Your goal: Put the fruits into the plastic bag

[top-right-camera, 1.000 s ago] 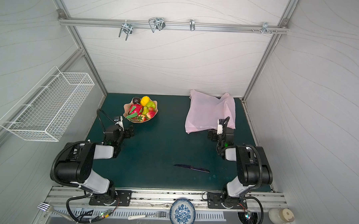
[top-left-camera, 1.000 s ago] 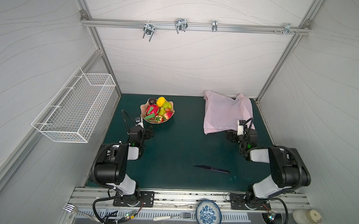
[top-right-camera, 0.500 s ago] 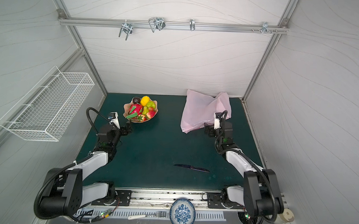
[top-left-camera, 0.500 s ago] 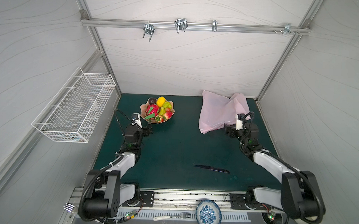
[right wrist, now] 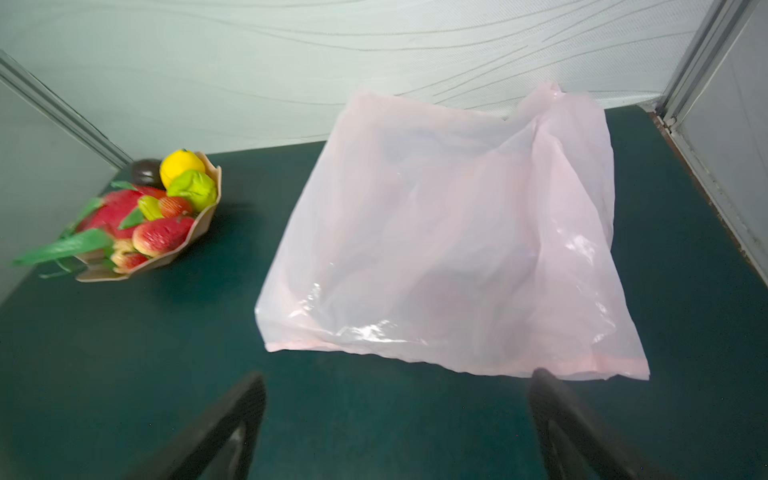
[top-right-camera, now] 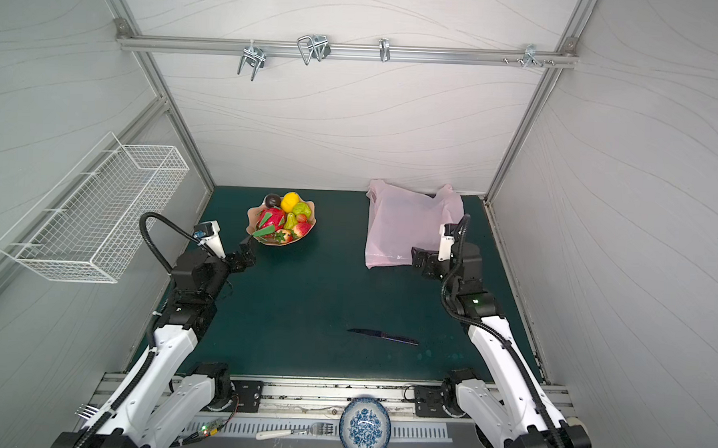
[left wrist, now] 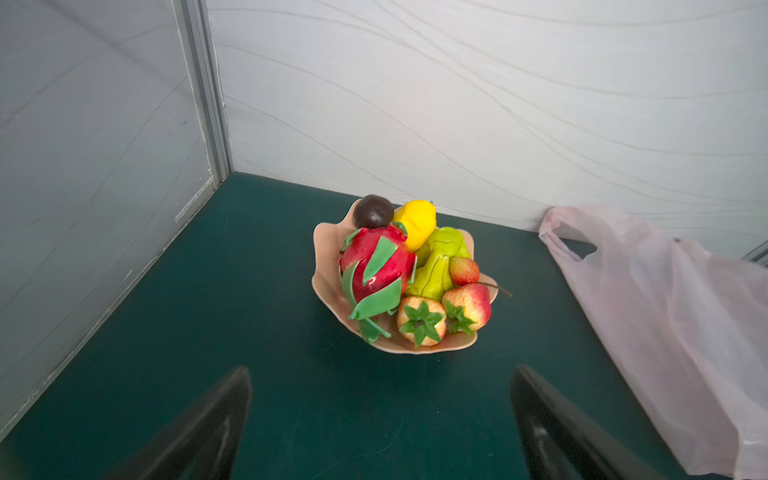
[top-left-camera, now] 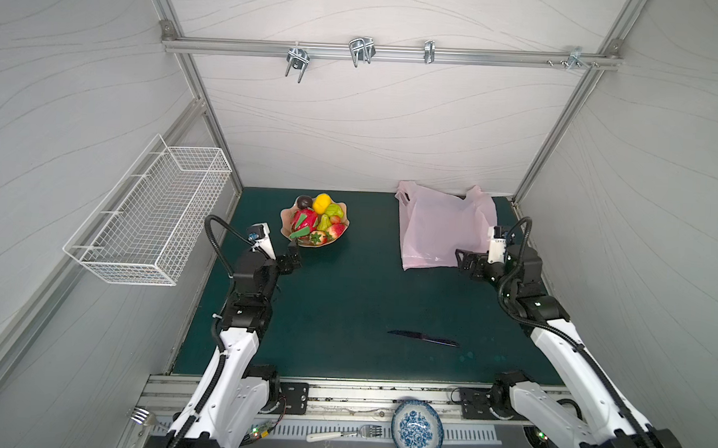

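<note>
On the left wall of the pale, wavy-lined enclosure hung a white wire basket (top-left-camera: 149, 216), well above the dark green surface (top-left-camera: 345, 299). Along the top of the back wall ran a metal rail (top-left-camera: 481, 57) with several hooks (top-left-camera: 360, 52). Low at the front left, off the surface, lay a metal fork (top-left-camera: 143, 417).

The left arm reached along the surface's left side. The left claw (left wrist: 381, 374) stood with its jaws wide apart, gripping nothing, pointed at the bowl (top-left-camera: 285, 226) and just short of it. That peach-coloured scalloped bowl sat near the back-left corner, and the fruits (top-left-camera: 316, 221) were all heaped inside it. The red-green dragon fruit (top-left-camera: 303, 219) was on the left, the dark brown round fruit (top-left-camera: 304, 201) and the yellow lemon (top-left-camera: 321, 202) at the back, the green pears (top-left-camera: 333, 210) beside them, and the red apple (top-left-camera: 337, 231) at the right rim.

Toward the middle, on the metal strip in front of the surface, were a white-handled fork (top-left-camera: 342, 433) and a blue-patterned plate (top-left-camera: 417, 429). A dark knife (top-left-camera: 423, 338) lay flat on the surface's front half, well apart from everything else.

At the back right lay the plastic bag (top-left-camera: 440, 232), pale pink, translucent and mostly flat, its handles toward the back wall. The right claw (right wrist: 399, 374) hovered well above the surface, short of the bag's near edge, jaws spread wide and clamping nothing (in the wrist view one fingertip seemed to meet the hem, though there was no real contact).
</note>
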You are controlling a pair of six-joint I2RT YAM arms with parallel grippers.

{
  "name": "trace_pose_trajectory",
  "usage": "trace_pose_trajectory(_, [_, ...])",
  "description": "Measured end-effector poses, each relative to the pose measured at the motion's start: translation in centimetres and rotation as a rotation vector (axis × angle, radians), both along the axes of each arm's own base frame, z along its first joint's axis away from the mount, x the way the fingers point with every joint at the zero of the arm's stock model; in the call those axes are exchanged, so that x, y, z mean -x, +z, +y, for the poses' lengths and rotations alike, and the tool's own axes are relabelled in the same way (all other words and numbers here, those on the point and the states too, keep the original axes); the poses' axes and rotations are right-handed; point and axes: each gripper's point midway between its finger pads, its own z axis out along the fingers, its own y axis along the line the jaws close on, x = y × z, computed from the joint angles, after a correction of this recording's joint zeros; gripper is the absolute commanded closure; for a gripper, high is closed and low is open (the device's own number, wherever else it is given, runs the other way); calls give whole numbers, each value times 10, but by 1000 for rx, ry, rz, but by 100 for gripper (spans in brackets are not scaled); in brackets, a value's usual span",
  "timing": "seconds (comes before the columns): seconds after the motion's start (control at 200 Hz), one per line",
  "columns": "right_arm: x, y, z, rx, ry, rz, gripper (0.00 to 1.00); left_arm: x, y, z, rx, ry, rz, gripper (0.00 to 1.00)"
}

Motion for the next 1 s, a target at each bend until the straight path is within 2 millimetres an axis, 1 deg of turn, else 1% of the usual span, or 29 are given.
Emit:
trace_pose_trajectory(0.055, [3, 9, -1, -36, -6, 28, 1, 1, 16, -11, 12, -38, -8, 3])
trace_pose_trajectory(0.135, [5, 20, -6, -110, -28, 92, 1, 3, 40, -44, 18, -142, 0, 3])
trace_pose_trajectory(0.165, [4, 22, -10, -131, -41, 117, 1, 4, 48, -62, 19, -193, 17, 3])
trace_pose_trajectory(0.185, [3, 22, -13, -145, -54, 140, 1, 4, 51, -70, 17, -210, 27, 3])
trace_pose_trajectory(0.205, [1, 23, -17, -166, -67, 164, 1, 5, 57, -86, 21, -254, 40, 3])
trace_pose_trajectory(0.21, [1, 23, -18, -167, -71, 170, 1, 5, 57, -86, 21, -254, 40, 3])
trace_pose_trajectory(0.25, [-2, 22, -23, -205, -94, 214, 1, 7, 65, -114, 33, -327, 71, 3])
trace_pose_trajectory(0.27, [-4, 22, -25, -219, -100, 235, 1, 8, 67, -124, 38, -351, 87, 3])
trace_pose_trajectory(0.275, [-4, 21, -25, -221, -102, 239, 1, 9, 67, -129, 41, -365, 95, 3])
trace_pose_trajectory(0.29, [-5, 20, -27, -231, -107, 257, 1, 10, 69, -136, 46, -383, 106, 3])
trace_pose_trajectory(0.305, [-5, 19, -28, -241, -116, 271, 1, 11, 69, -148, 50, -411, 124, 3])
trace_pose_trajectory(0.325, [-6, 18, -30, -254, -121, 290, 1, 12, 69, -157, 54, -433, 139, 3])
trace_pose_trajectory(0.385, [-3, 13, -29, -278, -119, 336, 1, 17, 62, -192, 59, -509, 197, 2])
trace_pose_trajectory(0.415, [0, 10, -26, -290, -112, 356, 1, 19, 54, -206, 56, -538, 233, 2])
trace_pose_trajectory(0.49, [7, 8, -21, -320, -93, 394, 1, 22, 32, -237, 47, -598, 332, 2])
trace_pose_trajectory(0.545, [13, 7, -16, -343, -77, 416, 1, 19, 15, -258, 39, -631, 419, 3])
trace_pose_trajectory(0.56, [14, 7, -15, -347, -74, 419, 1, 17, 12, -262, 38, -636, 435, 3])
trace_pose_trajectory(0.605, [19, 7, -13, -361, -67, 429, 1, 7, 2, -276, 27, -644, 500, 3])
trace_pose_trajectory(0.625, [21, 7, -12, -367, -65, 434, 1, 4, 1, -280, 26, -649, 517, 3])
trace_pose_trajectory(0.68, [28, 6, -10, -377, -58, 445, 1, -12, -6, -299, 19, -661, 573, 5])
trace_pose_trajectory(0.78, [45, -1, -4, -395, -51, 478, 1, -37, -14, -327, 14, -681, 636, 6])
trace_pose_trajectory(0.83, [54, -9, 0, -406, -47, 502, 1, -49, -16, -339, 16, -688, 654, 6])
trace_pose_trajectory(0.895, [66, -20, 6, -419, -41, 540, 1, -64, -25, -354, 21, -700, 675, 6])
trace_pose_trajectory(1.0, [82, -39, 13, -440, -46, 604, 1, -84, -44, -373, 34, -709, 715, 8])
